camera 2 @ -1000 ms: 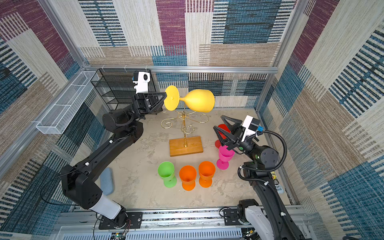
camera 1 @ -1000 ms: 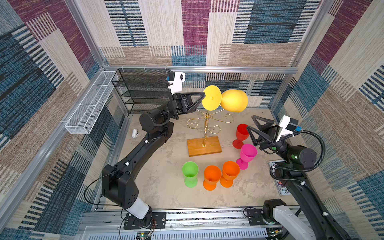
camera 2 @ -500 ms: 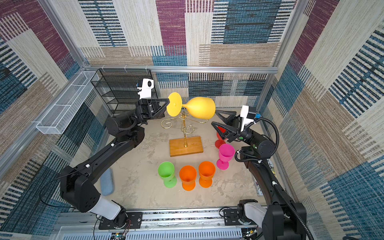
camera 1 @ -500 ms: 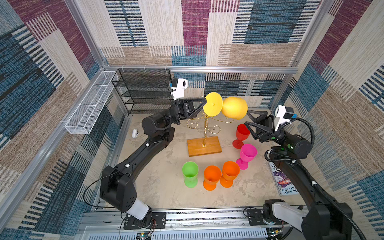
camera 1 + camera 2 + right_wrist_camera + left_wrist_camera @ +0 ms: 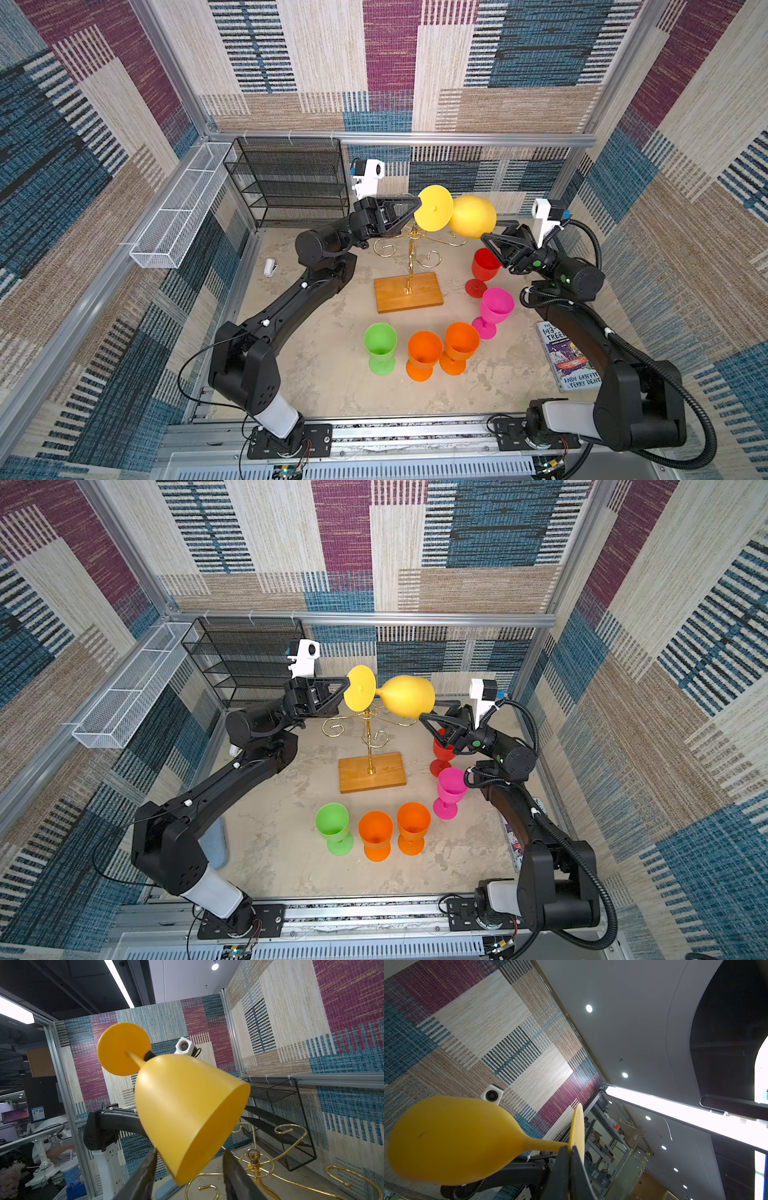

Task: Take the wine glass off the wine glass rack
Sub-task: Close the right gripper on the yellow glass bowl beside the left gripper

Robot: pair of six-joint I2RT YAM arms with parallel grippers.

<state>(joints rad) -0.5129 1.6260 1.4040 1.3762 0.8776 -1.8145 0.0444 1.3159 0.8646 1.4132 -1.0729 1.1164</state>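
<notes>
Wine glass (image 5: 473, 216) horizontal over rack (image 5: 395, 296), mouth toward right jaws, standing apart; left jaws clamped on foot.

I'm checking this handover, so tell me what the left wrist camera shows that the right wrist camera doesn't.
Only the left wrist view shows the left claw shut on the foot's edge of the yellow plastic wine glass, seen side-on. Only the right wrist view shows the right claw open, fingers either side of the bowl's rim, plus the gold wire wine glass rack and the black mesh shelf unit. Both show that glass held sideways in the air.
</notes>
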